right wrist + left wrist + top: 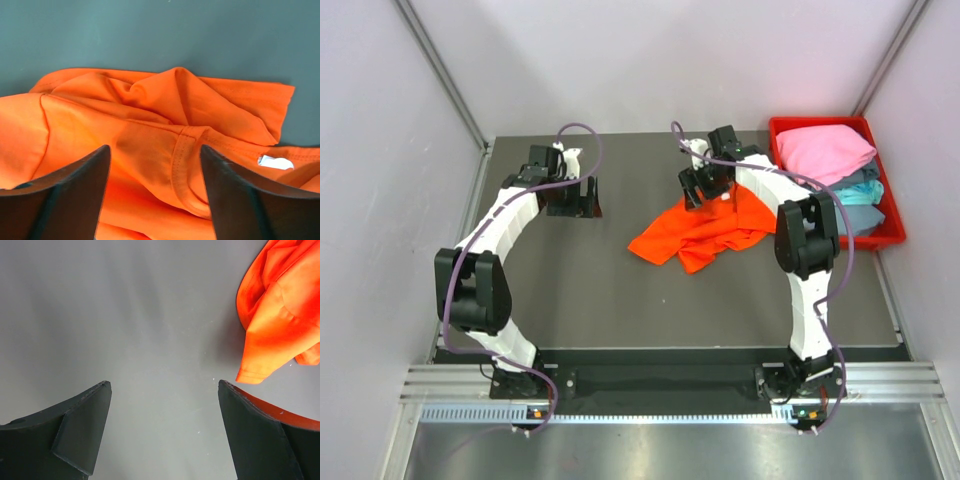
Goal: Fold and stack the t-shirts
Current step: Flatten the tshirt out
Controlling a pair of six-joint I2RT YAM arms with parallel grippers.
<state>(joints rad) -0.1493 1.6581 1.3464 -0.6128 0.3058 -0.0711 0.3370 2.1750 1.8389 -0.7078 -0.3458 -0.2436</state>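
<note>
A dark grey table fills the view from above, with 2 white and black robot arms reaching across it from the near edge. A red plastic bin sits at the far right corner of the table.

An orange t-shirt lies crumpled and unfolded on the table just left of the bin. It is bright, plain cloth bunched into soft ridges, with 1 hemmed sleeve spread flat and the ribbed neckline curving across the middle.

Inside the bin, a pink t-shirt tops a pile, with a light teal t-shirt showing below it.

The right gripper is over the orange shirt near the neckline, jaws spread, pinching nothing. The left gripper is over bare table left of the shirt, jaws spread wide.

A small white neck tag shows inside the collar.
</note>
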